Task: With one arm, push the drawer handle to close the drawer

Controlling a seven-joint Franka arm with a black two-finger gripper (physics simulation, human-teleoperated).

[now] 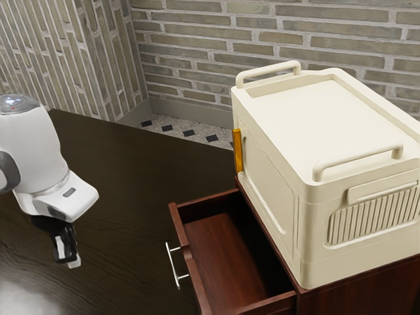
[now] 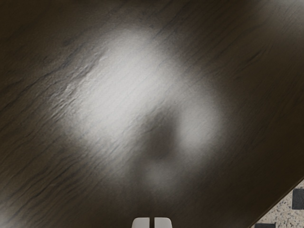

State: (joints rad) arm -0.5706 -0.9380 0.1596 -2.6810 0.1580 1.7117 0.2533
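Note:
My gripper hangs over the dark table at the exterior view's left, fingers together and holding nothing. The wrist view has the gripper too, its pale tips side by side. The reddish-brown drawer stands pulled out from its cabinet, its inside bare. On its front is a silver bar handle, to the exterior view's right of my gripper, with a wide gap between them.
A cream ribbed box with two top handles sits on the cabinet, an orange latch on its side. Dark wooden table lies between arm and drawer. Brick walls stand behind.

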